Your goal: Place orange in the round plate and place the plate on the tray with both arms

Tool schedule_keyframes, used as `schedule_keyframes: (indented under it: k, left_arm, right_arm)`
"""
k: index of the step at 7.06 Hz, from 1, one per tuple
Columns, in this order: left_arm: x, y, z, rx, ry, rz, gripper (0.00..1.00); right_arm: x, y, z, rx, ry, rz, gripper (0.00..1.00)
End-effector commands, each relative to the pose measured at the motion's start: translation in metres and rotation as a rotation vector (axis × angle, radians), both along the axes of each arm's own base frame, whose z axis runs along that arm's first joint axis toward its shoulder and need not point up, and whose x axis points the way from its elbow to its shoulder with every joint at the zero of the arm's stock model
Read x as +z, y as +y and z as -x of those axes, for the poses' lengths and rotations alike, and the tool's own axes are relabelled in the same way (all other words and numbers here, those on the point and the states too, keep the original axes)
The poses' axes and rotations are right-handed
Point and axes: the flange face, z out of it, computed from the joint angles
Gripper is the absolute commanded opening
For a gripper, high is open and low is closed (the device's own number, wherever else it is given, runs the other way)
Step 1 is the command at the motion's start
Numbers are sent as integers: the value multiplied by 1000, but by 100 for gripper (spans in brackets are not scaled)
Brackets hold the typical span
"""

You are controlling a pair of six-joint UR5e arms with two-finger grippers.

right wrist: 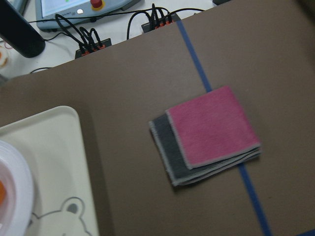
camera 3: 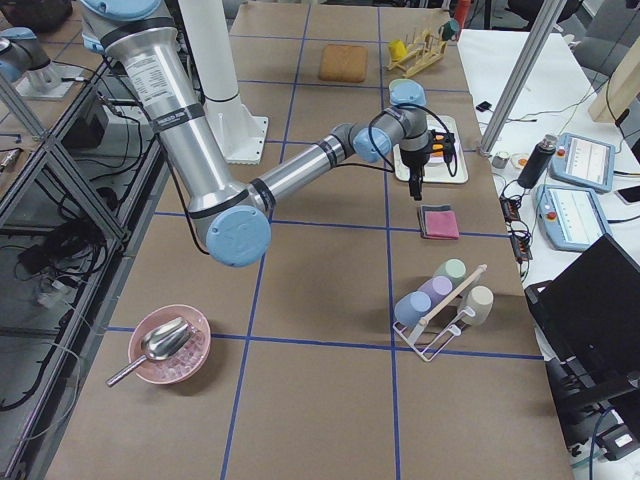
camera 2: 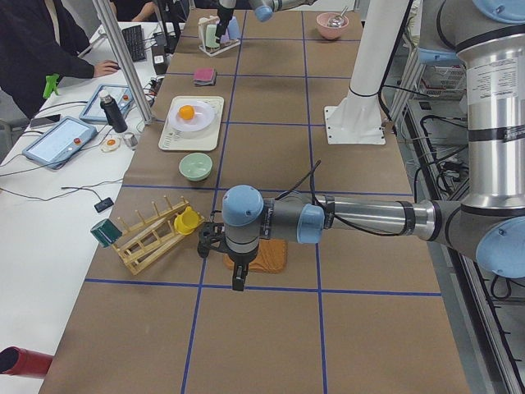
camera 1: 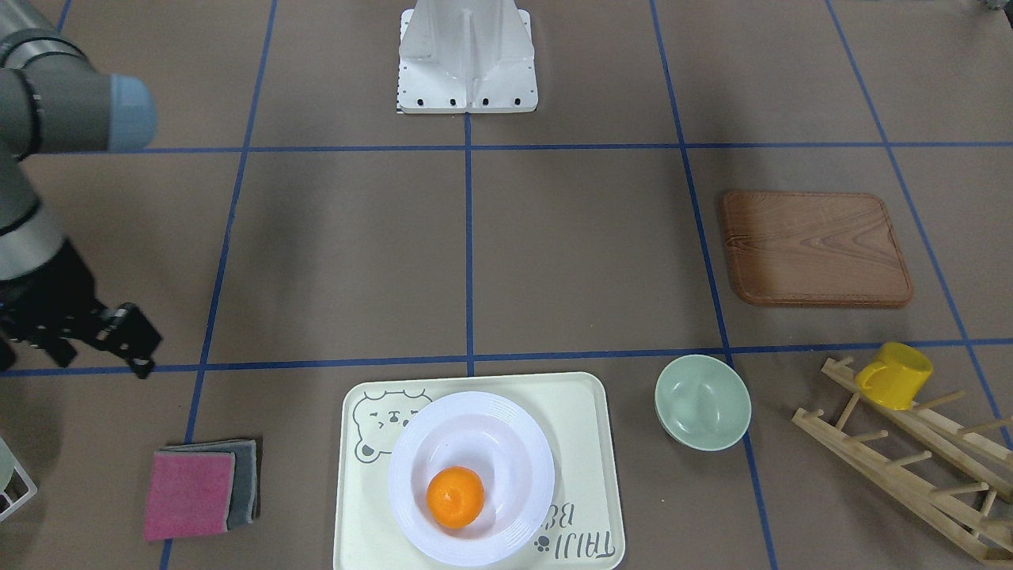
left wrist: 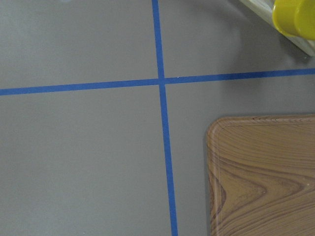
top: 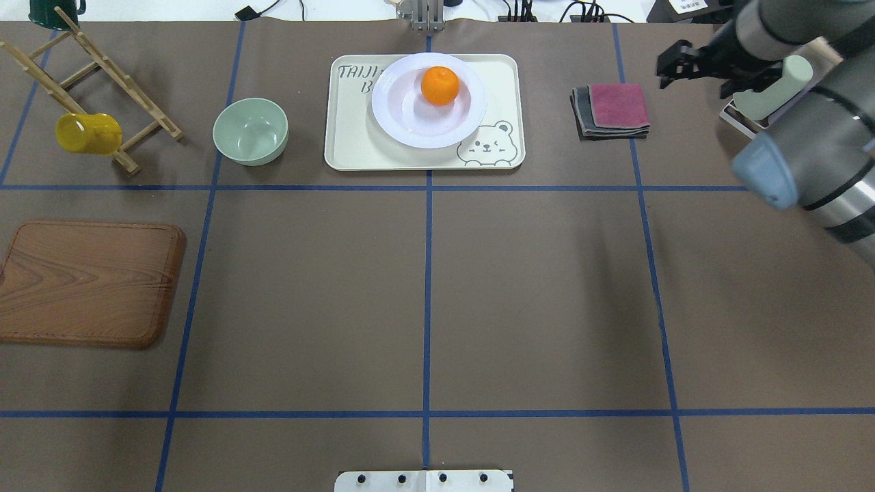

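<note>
Two arms are accounted for, and neither is touching the task's things. Farthest left in the overhead view lies the wooden board [top: 89, 283]. The left gripper [camera 2: 238, 275] is seen only from the table's left end, hanging above the board's corner, and whether its fingers are parted cannot be told. Beyond the board, a wooden rack [top: 102, 82] with a yellow mug [top: 85, 133] and a pale-green bowl [top: 250, 131] are passed before the tray [top: 502, 75] is reached at the far middle of the table.

The tray's long axis runs left to right. The round plate [top: 410, 130] is set on it, covering part of the lettering, with its far rim reaching the tray's far edge. The orange [top: 439, 85] rests in the plate's well, toward the far side.

Right of the tray lie folded cloths [top: 615, 109]. Further right, the right gripper [top: 671, 65] is held raised, its fingers apparently parted and empty. The plate therefore lies to this gripper's left, across the cloths, and the right arm is much the nearer.

Both placements are judged done. Broad bare table is left on the near side for drawing the arms back. The cup rack just right of the right gripper and the wooden rack beside the left one are the obstacles to be minded.
</note>
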Motion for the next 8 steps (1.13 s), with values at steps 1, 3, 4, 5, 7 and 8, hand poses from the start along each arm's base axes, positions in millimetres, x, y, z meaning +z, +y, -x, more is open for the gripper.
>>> schedule_keyframes:
  k: [1,3,4,5,7,8]
  left_arm:
    - [0,7,-1,3,-19,4,98]
    - [11,23,-4,6,39,45,98]
    - [12,22,-5,8,39,74,98]
    - [5,21,-5,9,37,68,98]
    - [-1,21,-5,9,34,54,98]
    - [-3,22,-5,9,36,49,98]
  right_arm:
    - [127,43,-145,-250,83,-75,100]
    - [229,124,-229,-303,112,-34,100]
    - [247,151,-243,-274,54,1,100]
    - [256,168,-245,-270,48,16,100]
    - [263,176,-245,-267,45,35,100]
    - [262,176,-245,-258,44,40,100]
